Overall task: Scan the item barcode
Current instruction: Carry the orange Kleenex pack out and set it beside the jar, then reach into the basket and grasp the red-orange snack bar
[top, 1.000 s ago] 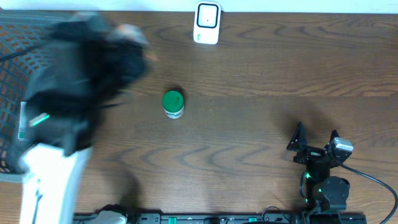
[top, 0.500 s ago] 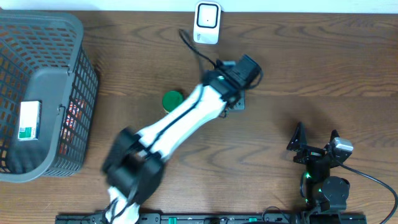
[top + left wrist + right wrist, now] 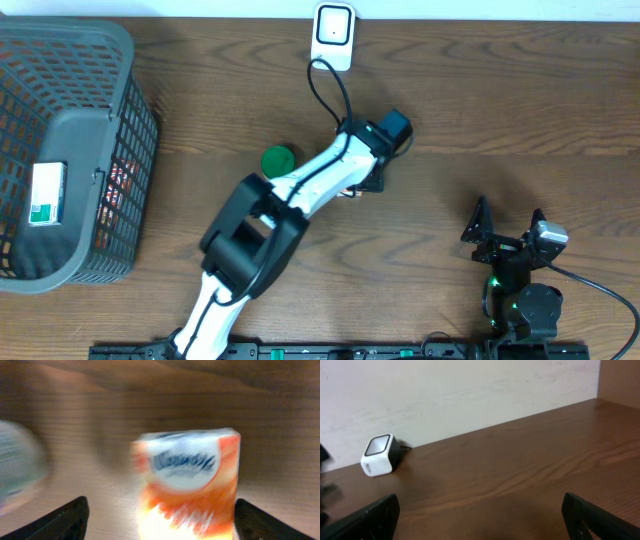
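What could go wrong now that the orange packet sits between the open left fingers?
1. The orange packet sits unclamped inside the open left gripper, and the wrist view is blurred; a finger could tip it on withdrawal.
2. The green-lidded jar lies close beside the left arm; a sideways sweep might knock it.
3. The scanner stands at the table's back edge, and I cannot tell where the barcode faces.

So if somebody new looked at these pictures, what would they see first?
Probably the long white left arm stretched slantwise across the middle of the table. Up close, a blurry orange-and-white packet fills the left wrist view, sitting between the tips of the open left claw. The big grey basket at the table's left edge stands out too.
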Tool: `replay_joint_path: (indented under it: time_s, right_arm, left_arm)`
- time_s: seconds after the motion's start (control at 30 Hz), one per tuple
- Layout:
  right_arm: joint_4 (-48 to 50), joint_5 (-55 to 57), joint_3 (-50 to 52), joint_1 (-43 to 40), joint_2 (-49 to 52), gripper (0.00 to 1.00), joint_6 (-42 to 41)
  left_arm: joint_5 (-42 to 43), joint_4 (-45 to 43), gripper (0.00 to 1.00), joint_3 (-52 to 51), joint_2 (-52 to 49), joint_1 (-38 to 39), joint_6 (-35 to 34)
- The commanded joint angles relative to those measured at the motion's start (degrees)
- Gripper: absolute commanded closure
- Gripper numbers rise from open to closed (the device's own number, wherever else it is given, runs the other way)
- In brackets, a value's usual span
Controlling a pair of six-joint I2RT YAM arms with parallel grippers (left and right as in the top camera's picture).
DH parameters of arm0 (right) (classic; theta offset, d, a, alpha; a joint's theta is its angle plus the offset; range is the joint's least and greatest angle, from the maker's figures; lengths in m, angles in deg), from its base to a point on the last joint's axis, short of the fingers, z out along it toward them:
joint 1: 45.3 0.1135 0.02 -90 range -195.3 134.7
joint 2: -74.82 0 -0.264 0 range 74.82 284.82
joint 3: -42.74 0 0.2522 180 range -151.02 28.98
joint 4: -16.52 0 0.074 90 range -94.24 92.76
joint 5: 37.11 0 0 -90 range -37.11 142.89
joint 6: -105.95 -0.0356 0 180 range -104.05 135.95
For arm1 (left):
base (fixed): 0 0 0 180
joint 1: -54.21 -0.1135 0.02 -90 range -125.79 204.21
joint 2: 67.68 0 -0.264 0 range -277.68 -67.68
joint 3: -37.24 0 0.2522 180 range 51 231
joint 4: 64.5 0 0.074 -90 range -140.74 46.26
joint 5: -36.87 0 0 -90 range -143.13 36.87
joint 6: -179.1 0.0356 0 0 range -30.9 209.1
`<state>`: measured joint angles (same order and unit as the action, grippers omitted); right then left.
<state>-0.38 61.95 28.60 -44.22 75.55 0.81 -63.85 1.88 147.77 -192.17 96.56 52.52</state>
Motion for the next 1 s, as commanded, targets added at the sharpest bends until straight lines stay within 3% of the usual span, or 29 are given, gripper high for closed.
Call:
replay_joint_path:
  time_s: [0.0, 0.2, 0.37, 0.5, 0.63, 0.8, 0.97]
  right_arm:
    - [-0.1, 0.7, 0.1, 0.1, -0.1, 0.01, -0.7]
    - [-0.1, 0.7, 0.1, 0.1, 0.0, 0.01, -0.7]
    - [-0.1, 0.7, 0.1, 0.1, 0.0, 0.01, -0.7]
    - [-0.1, 0.7, 0.1, 0.1, 0.0, 0.01, -0.7]
    - [-0.1, 0.7, 0.1, 0.1, 0.0, 0.01, -0.7]
    - [-0.1, 0.7, 0.1, 0.1, 0.0, 0.01, -0.7]
    - [-0.1, 0.7, 0.1, 0.1, 0.0, 0.01, -0.7]
  left_arm:
    - [-2.8, 3.5, 0.07, 7.6, 12.0, -3.3, 10.1]
    - [-2.8, 6.7, 0.0, 18.4, 30.3, -14.5, 19.0]
    - [1.5, 7.1, 0.0, 20.2, 41.9, -35.7, 18.6]
    - [10.8, 11.4, 0.0, 20.0, 43.5, -55.6, 18.3]
    - [14.2, 15.1, 0.0, 17.4, 40.1, -68.2, 17.4]
    - [13.3, 15.7, 0.0, 12.4, 32.2, -71.6, 14.8]
    - [11.6, 15.8, 0.0, 7.9, 24.9, -71.5, 8.0]
